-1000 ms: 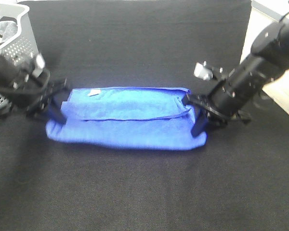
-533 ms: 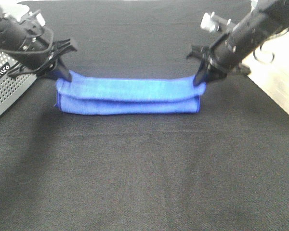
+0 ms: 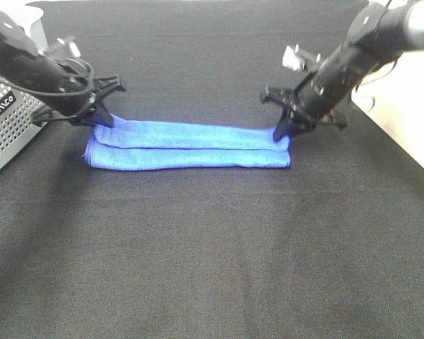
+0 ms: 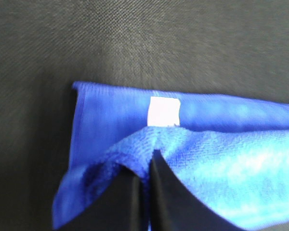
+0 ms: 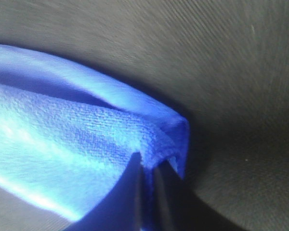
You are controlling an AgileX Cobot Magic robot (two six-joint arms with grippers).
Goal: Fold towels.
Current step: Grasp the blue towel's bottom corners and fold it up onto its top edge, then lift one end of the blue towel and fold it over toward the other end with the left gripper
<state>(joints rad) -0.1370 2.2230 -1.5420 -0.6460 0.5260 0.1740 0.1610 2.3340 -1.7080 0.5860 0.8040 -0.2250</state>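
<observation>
A blue towel point(image 3: 187, 145) lies folded into a long narrow strip on the black cloth. My left gripper point(image 3: 101, 119) is shut on the towel's upper layer at its left end. The left wrist view shows the pinched fold point(image 4: 149, 149) and a white label point(image 4: 163, 110) on the layer below. My right gripper point(image 3: 283, 133) is shut on the upper layer at the right end. The right wrist view shows that pinched corner point(image 5: 156, 144) just above the cloth.
A grey perforated basket point(image 3: 7, 113) stands at the left edge, close behind my left arm. The black cloth point(image 3: 212, 254) covers the table. A pale bare strip of table point(image 3: 403, 134) shows at the right edge.
Both grippers have carried the towel's near edge up and over to the far side, then lowered it. The towel went from a wide rectangle to a narrow flat strip.
</observation>
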